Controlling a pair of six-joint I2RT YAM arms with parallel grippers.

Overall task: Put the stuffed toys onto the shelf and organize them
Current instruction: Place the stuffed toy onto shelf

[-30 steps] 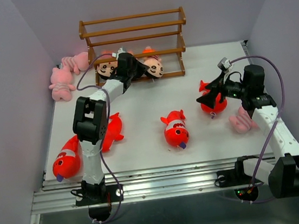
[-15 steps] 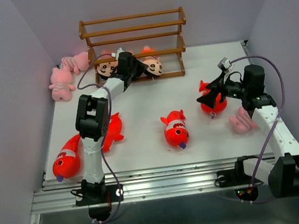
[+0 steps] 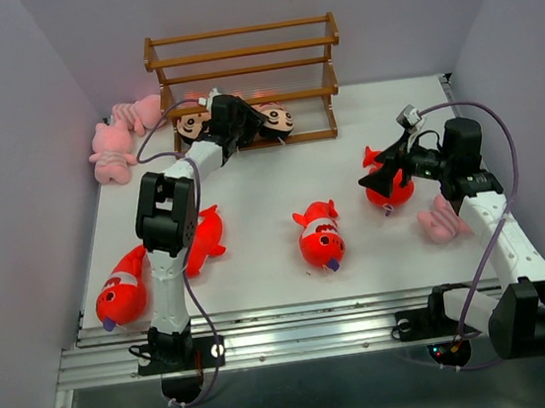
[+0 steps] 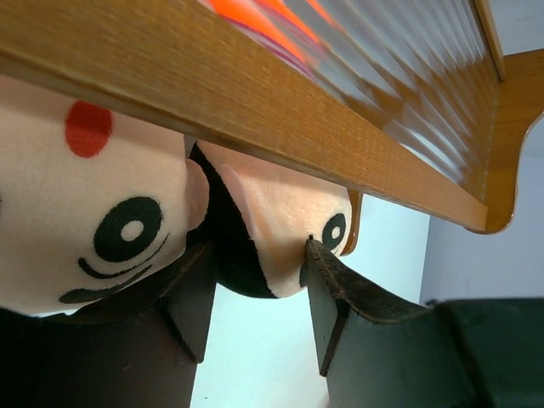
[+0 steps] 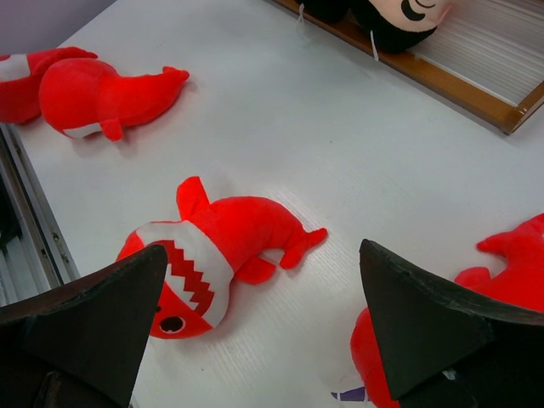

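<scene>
Left wrist view: the left end effector (image 4: 257, 246) stands part-open, its fingertips either side of the head of a boy doll (image 4: 272, 208). This doll lies beside a second doll (image 4: 93, 204) on the lowest tier of the shelf (image 4: 255, 110). The right end effector (image 5: 263, 251) gapes wide and empty above a red fish (image 5: 212, 246) on the tabletop (image 3: 252, 197). Other fish (image 3: 122, 292) and pink toys (image 3: 112, 152) lie scattered there.

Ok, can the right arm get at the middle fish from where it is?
Probably yes: the right gripper is open, with only bare table between it and the middle fish.
</scene>
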